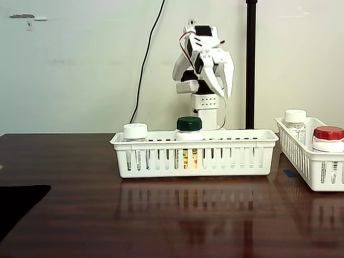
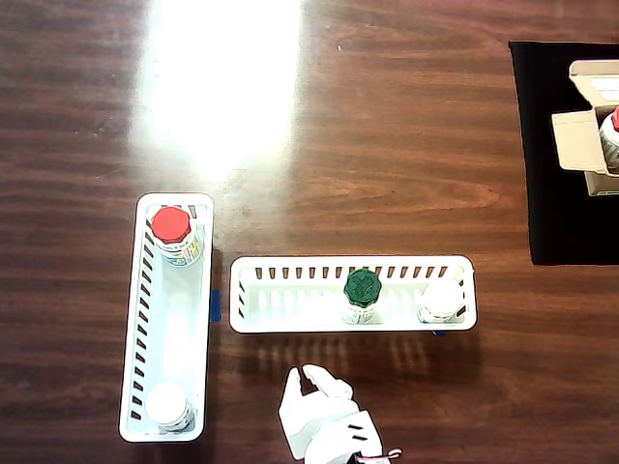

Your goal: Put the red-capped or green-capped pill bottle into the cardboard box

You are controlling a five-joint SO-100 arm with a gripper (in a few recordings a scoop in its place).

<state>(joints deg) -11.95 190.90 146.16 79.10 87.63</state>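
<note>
A: Where is the hand (image 1: 221, 75)?
B: In the fixed view it hangs in the air behind the long basket (image 1: 194, 154), fingers spread and pointing down, with nothing between them. From overhead the hand (image 2: 308, 382) sits just below that basket (image 2: 353, 295) in the picture, apart from it.

A: And the red bottle (image 2: 174, 234)?
B: It stands upright at the top end of the other basket (image 2: 166, 319), which lies left of the long one in the overhead view. A white-capped bottle (image 2: 167, 406) stands at that basket's bottom end.

A: What is in the long basket?
B: A green bottle (image 2: 362, 294) near the middle and another white-capped one (image 2: 442, 300) toward the right end, both upright.

A: The box (image 2: 592, 126)?
B: It rests on a black mat (image 2: 556, 155) at the counter's (image 2: 368, 145) upper right, cut by the overhead frame edge, flaps open, well apart from both baskets. Something red and white shows inside it; I cannot tell what.
</note>
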